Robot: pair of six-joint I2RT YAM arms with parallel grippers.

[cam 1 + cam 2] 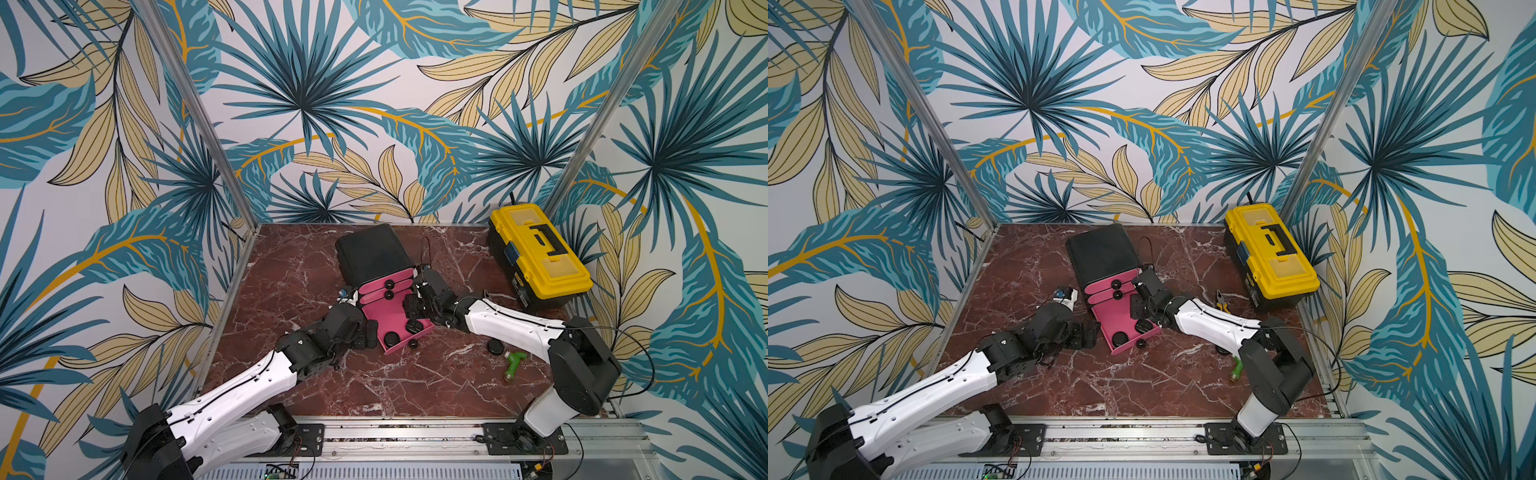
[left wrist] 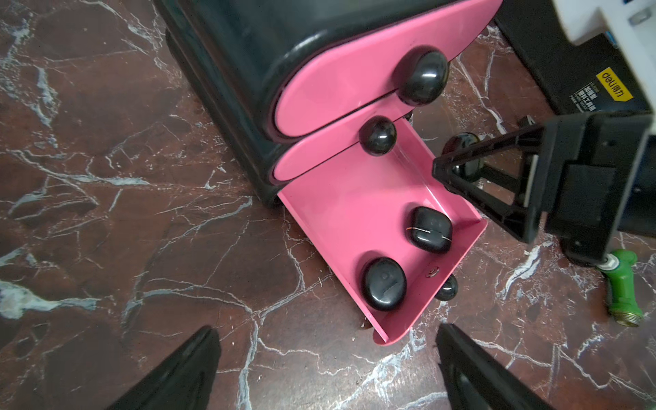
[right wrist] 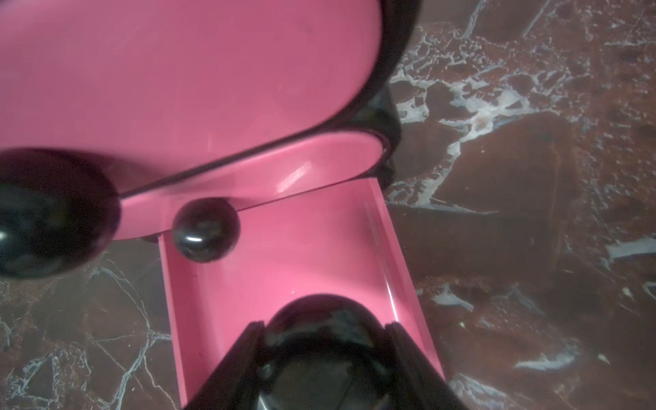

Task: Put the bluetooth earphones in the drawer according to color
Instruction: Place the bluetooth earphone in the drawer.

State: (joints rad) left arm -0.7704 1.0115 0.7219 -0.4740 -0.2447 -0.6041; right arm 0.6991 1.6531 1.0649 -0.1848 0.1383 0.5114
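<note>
The right end effector (image 3: 324,328) is closed on a black earphone case (image 3: 319,358), jaws partly parted around its rounded shell. The case hangs over the bottom drawer (image 3: 284,269), which is pulled out of the cabinet (image 1: 370,253). The drawer's long axis runs straight out from the cabinet front. The case appears to sit between the side walls, so release should need only a short drop. The left end effector (image 2: 326,330) stands wide open and empty beside the drawer's outer end. The left wrist view shows a squarish black case (image 2: 429,229) and an oval black case (image 2: 383,284) lying in the drawer's outer half; the right wrist view hides both. In both top views the right wrist covers the held case. A loose black case (image 1: 494,347) lies on the surface (image 1: 332,395), well out from the cabinet.
</note>
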